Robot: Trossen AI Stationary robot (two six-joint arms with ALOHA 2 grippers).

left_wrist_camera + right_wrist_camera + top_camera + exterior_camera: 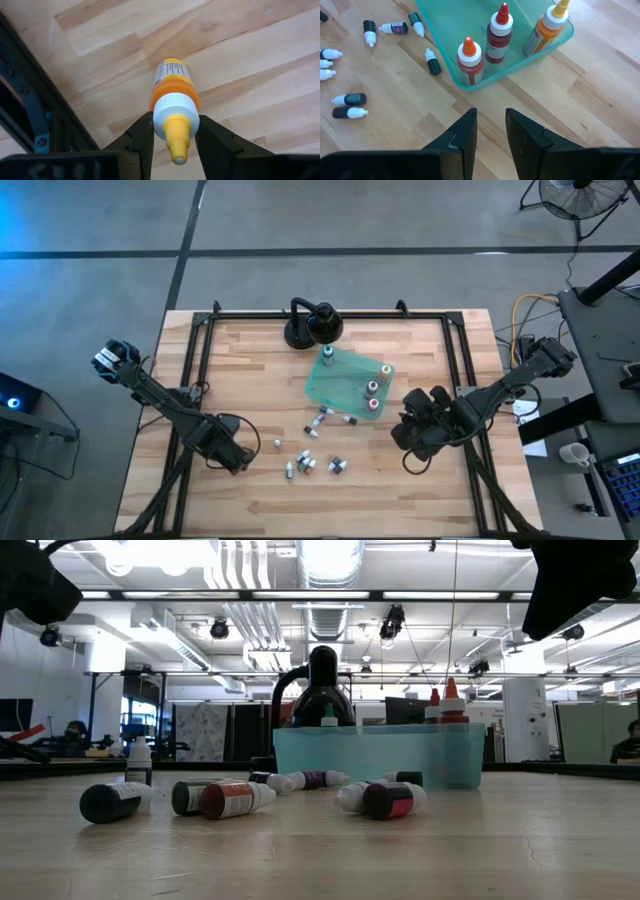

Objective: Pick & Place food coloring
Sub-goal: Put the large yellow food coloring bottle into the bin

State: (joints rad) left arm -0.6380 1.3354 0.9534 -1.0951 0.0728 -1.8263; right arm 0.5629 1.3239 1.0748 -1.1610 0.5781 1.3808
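Green tray [322, 388] holds four bottles; the left pincer [172, 142] is clenched on a yellow-tipped bottle [172, 100]. Right pincer [490, 131], empty, slightly parted, hovers beside the tray. Nearly a dozen loose bottles [310, 464] remain.

I count one translucent green plastic tray [555, 42] on my wooden bench [250, 370], with three upright small food coloring bottles [498, 34] visible inside from the right wrist; a fourth shows from above. About ten more lie loose on the boards. One black round-based stand [312, 326]. Two grippers.
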